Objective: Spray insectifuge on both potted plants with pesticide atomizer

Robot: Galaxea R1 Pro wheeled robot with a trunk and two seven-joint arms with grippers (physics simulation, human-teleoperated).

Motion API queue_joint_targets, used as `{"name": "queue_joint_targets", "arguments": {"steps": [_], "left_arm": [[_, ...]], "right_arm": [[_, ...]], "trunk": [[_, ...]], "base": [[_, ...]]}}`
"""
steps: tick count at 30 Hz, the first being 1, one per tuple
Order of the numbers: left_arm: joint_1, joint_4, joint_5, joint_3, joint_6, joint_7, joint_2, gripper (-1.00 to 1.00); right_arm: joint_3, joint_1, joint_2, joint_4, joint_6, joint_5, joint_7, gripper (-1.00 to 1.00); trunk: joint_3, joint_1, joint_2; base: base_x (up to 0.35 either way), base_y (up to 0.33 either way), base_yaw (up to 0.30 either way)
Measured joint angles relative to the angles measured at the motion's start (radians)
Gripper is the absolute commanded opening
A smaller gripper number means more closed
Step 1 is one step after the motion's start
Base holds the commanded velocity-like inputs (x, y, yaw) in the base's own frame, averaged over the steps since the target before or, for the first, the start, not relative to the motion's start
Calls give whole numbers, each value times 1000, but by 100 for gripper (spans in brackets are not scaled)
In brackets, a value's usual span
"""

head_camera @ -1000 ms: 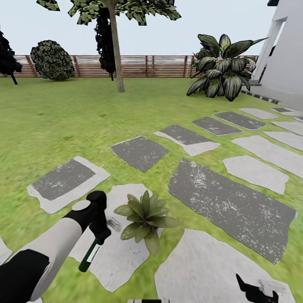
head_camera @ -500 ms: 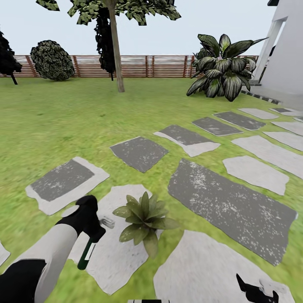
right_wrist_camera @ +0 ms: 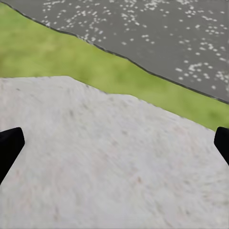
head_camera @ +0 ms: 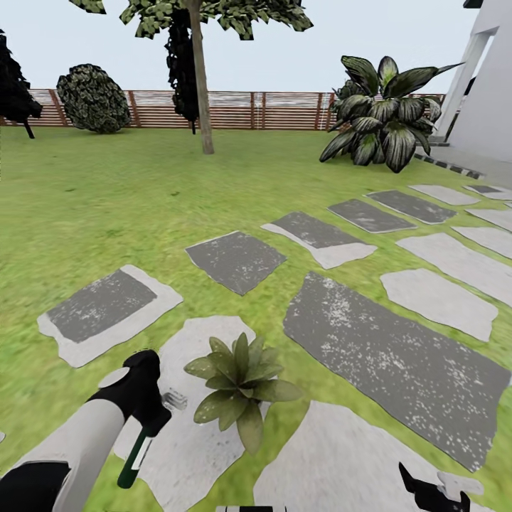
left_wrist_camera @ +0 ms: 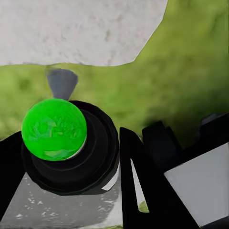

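l arm (head_camera: 85, 434) dropped lower; jaws grip atomizer (head_camera: 135, 459) beside potted plant (head_camera: 238, 387). r gripper (head_camera: 435, 491) jaws apart.

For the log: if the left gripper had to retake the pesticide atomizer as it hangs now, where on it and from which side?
Take the pesticide atomizer on its dark green upper body, just below the left gripper, closing across the shaft from the sides. It is slender and hangs tilted, dark green end lowest, so a sideways pinch across its narrow width probably seats best. The potted plant lies to its right; coming from the lawn side avoids the leaves.

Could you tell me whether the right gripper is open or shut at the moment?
Open: the right gripper jaws sit far apart over the pale stepping stone.
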Motion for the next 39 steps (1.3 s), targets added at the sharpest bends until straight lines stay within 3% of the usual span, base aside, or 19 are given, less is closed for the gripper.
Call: {"name": "queue_joint_targets", "arguments": {"steps": [4, 8, 12, 16, 18, 21, 23, 24, 25, 29, 35, 37, 39], "left_arm": [[27, -1, -33, 0, -2, 0, 17, -100], [24, -3, -62, 2, 0, -9, 17, -100], [13, -15, -61, 4, 1, -12, 7, -100], [2, -21, -61, 1, 0, -27, -19, -100], [-32, -21, -62, -19, -3, -36, -26, -100], [-88, -15, -62, -90, -3, -105, -29, -100], [-115, -19, -66, -166, -4, -178, -30, -100], [-139, -21, -66, -222, -3, -233, -29, -100], [-155, -22, -67, -251, -4, -269, -28, -100], [-183, -22, -67, -280, -3, -316, -27, -100], [-195, -23, -73, -282, 3, -318, -13, -100], [-197, -23, -95, -282, 6, -316, -13, -100], [-200, -23, -141, -279, 9, -317, -15, -100]], "right_arm": [[0, 0, 0, 0, 0, 0, 0, 100], [0, 0, 0, 0, 0, 0, 0, 100], [0, 0, 0, 0, 0, 0, 0, 100], [0, 0, 0, 0, 0, 0, 0, 100], [0, 0, 0, 0, 0, 0, 0, 100], [0, 0, 0, 0, 0, 0, 0, 100], [0, 0, 0, 0, 0, 0, 0, 100], [0, 0, 0, 0, 0, 0, 0, 100], [0, 0, 0, 0, 0, 0, 0, 100], [0, 0, 0, 0, 0, 0, 0, 100], [0, 0, 0, 0, 0, 0, 0, 100], [0, 0, 0, 0, 0, 0, 0, 100], [0, 0, 0, 0, 0, 0, 0, 100]], "trunk": [[0, 0, 0], [0, 0, 0], [0, 0, 0], [0, 0, 0], [0, 0, 0], [0, 0, 0], [0, 0, 0], [0, 0, 0], [0, 0, 0], [0, 0, 0], [0, 0, 0], [0, 0, 0], [0, 0, 0]], "base": [[0, 0, 5], [0, 0, 0], [0, 0, 0], [0, 0, 0], [0, 0, 0], [0, 0, 0], [0, 0, 0], [0, 0, 0], [0, 0, 0], [0, 0, 37], [-1, -48, 241], [-75, -212, 273], [-160, -229, 164]]}}
